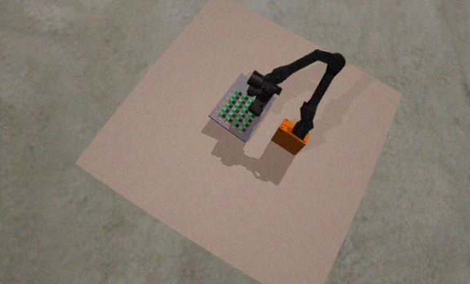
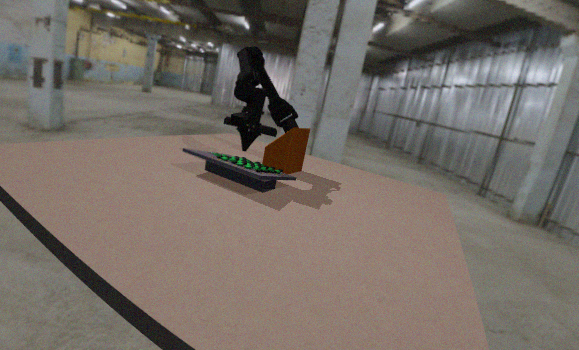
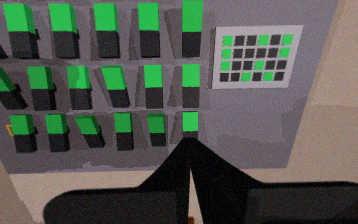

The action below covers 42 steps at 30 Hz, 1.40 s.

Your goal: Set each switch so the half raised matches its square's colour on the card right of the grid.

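Observation:
The switch panel carries rows of green and dark switches. In the wrist view the nearest row's rightmost switch has a bright green half; that row's third switch and fifth switch show darker green. The card reads, far row first: green, dark, dark, green, dark, green; green, four dark squares, green; green, dark, dark, green, dark, dark; dark, dark, green, dark, green, dark. My gripper is shut and empty, its tips above the panel, overlapping the rightmost near switch's dark half. The far row is outside the wrist view.
The orange base block stands on the pinkish table top, beside the panel's near side. The arm reaches from it over the panel and hides part of the grid in the top view.

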Each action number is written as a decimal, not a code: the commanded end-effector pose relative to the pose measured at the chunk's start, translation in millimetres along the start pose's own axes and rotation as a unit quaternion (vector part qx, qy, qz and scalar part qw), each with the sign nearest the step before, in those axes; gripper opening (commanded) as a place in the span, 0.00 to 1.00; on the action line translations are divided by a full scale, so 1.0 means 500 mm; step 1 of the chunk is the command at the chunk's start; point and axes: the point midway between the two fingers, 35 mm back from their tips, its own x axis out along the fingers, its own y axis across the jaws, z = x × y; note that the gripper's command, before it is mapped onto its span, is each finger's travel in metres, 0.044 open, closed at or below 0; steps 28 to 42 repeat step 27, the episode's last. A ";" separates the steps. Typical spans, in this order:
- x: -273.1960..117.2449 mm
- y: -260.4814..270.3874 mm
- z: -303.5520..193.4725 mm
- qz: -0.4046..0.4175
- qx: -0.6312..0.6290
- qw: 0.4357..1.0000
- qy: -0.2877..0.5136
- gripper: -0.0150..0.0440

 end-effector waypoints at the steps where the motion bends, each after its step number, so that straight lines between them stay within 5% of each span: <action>1: -0.072 -0.005 0.004 0.000 0.007 1.000 -0.019 0.25; 15: -0.095 0.140 0.105 0.002 0.008 1.000 -0.020 0.25; 42: -0.095 0.144 0.107 0.002 0.008 1.000 -0.020 0.25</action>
